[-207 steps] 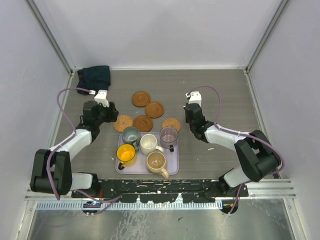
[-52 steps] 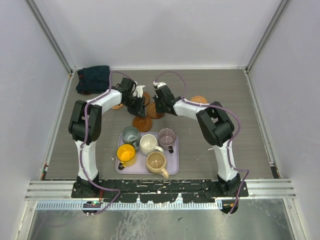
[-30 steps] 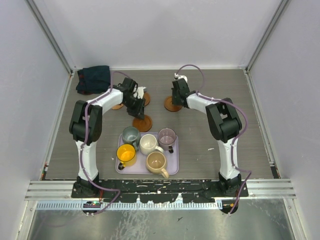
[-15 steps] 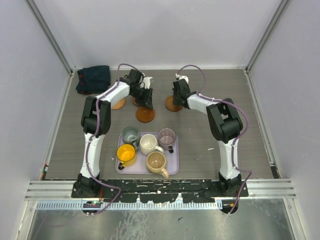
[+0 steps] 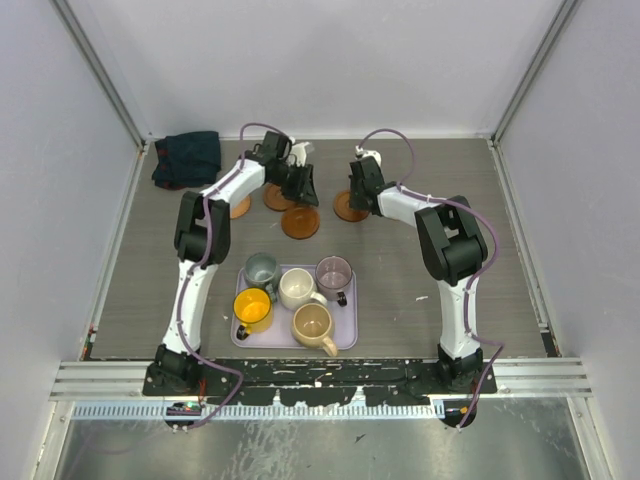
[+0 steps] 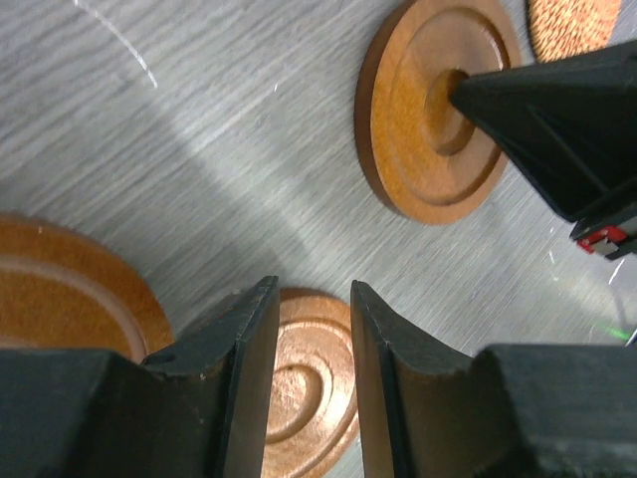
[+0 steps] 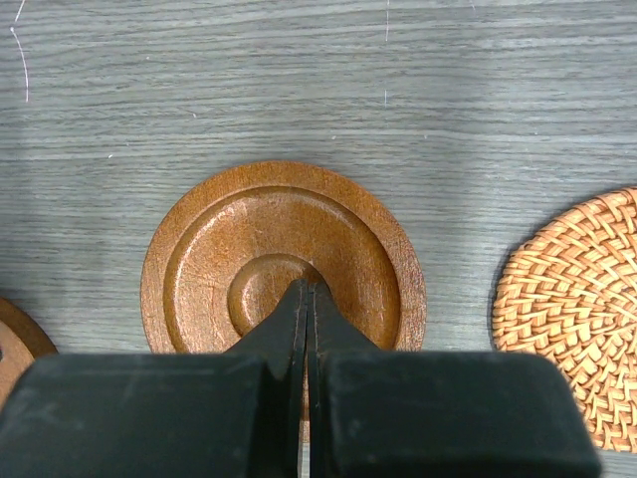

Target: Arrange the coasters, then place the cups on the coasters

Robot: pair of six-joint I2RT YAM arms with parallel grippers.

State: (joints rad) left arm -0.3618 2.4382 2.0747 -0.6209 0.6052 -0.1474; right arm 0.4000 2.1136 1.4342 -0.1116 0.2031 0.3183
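Four coasters show in the top view: a brown coaster (image 5: 300, 225) under my left gripper (image 5: 300, 202), two more coasters (image 5: 273, 200) (image 5: 238, 210) to its left, and a wooden coaster (image 5: 346, 211) under my right gripper (image 5: 352, 200). My left gripper (image 6: 311, 289) is slightly open and hovers over its coaster (image 6: 307, 388) without gripping it. My right gripper (image 7: 307, 286) is shut, its tips resting on the centre of the wooden coaster (image 7: 199, 259). A woven coaster (image 7: 567, 319) lies beside it. The grey-green (image 5: 262, 270), white (image 5: 298, 288), purple (image 5: 336, 272), yellow (image 5: 251, 310) and tan (image 5: 314, 325) cups stand together.
All the cups stand on a lavender tray (image 5: 346, 338) near the arm bases. A dark folded cloth (image 5: 190, 158) lies in the back left corner. Side walls close in the table on the left, right and back.
My left gripper has reached farther back and right, and the coaster under it slid from near the tray toward the back. The right gripper stayed on its coaster.
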